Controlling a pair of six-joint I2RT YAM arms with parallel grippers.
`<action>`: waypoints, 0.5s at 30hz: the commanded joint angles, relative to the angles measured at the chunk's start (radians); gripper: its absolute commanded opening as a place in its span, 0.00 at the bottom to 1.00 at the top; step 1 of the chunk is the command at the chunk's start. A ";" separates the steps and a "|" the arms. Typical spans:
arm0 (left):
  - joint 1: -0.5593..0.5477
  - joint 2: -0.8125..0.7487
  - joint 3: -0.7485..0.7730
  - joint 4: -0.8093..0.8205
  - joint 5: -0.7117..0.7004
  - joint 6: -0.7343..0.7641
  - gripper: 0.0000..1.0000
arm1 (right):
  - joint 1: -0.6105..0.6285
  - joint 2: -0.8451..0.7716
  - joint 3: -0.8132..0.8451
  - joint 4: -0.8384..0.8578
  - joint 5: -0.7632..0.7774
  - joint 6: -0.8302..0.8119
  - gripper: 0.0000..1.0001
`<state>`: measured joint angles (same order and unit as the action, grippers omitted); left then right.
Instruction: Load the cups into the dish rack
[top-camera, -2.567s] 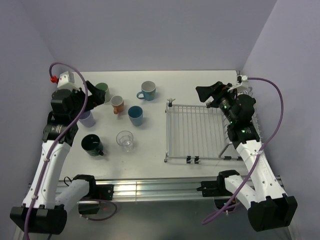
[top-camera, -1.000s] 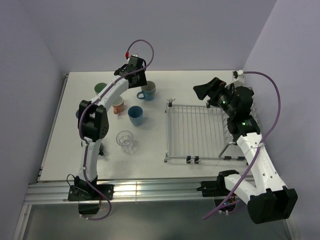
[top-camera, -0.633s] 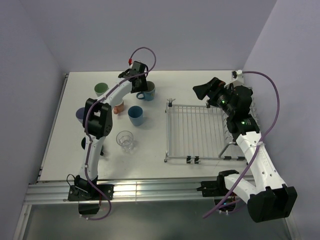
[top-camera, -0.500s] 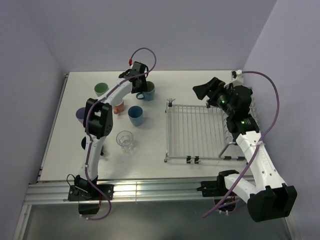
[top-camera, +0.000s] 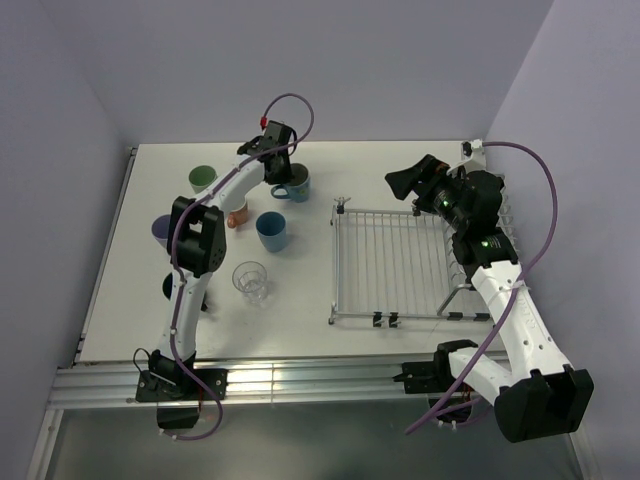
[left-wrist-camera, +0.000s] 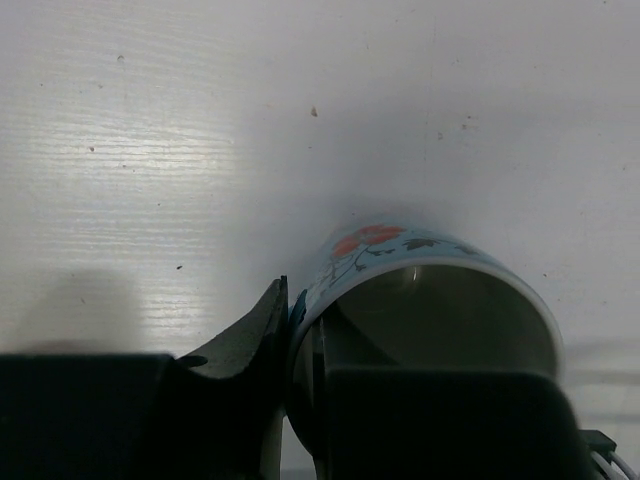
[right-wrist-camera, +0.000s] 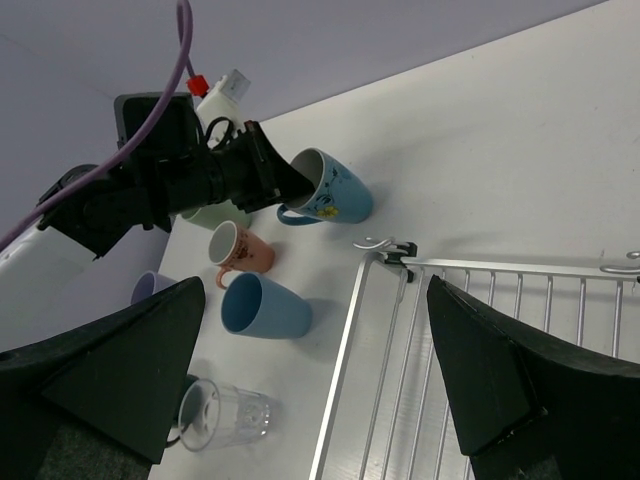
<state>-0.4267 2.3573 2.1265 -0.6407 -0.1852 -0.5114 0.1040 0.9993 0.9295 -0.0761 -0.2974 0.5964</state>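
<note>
A light blue flowered mug (top-camera: 297, 185) stands at the back of the table, left of the dish rack (top-camera: 335, 260). My left gripper (top-camera: 281, 172) is shut on its rim. In the left wrist view one finger presses the outside of the mug (left-wrist-camera: 400, 250) and the other sits inside, the gripper (left-wrist-camera: 300, 320) pinching the wall. My right gripper (top-camera: 405, 180) hovers open above the rack's far end, empty (right-wrist-camera: 315, 290). The silver wire rack (right-wrist-camera: 342, 370) holds no cups.
Left of the rack stand a pale green mug (top-camera: 203, 179), an orange mug (top-camera: 237, 212), a blue cup (top-camera: 271, 230), a clear glass (top-camera: 250, 281) and a lavender mug (top-camera: 160, 230). The left arm partly hides a dark mug (top-camera: 168, 287). Purple walls close in on both sides.
The left arm reached to the back of the table and its jaws closed on the light blue mug's rim. The right arm has barely moved.
</note>
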 joint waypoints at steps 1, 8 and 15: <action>-0.003 -0.088 0.105 0.027 0.039 0.005 0.00 | -0.003 -0.011 0.029 0.018 -0.006 -0.027 1.00; 0.016 -0.225 0.167 0.007 0.018 0.014 0.00 | -0.003 -0.025 0.054 0.002 0.000 -0.040 1.00; 0.078 -0.429 -0.009 0.068 0.238 -0.044 0.00 | -0.001 -0.034 0.083 0.030 -0.051 -0.037 1.00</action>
<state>-0.3874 2.0960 2.1746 -0.6777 -0.1116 -0.5159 0.1040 0.9924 0.9405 -0.0910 -0.3096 0.5747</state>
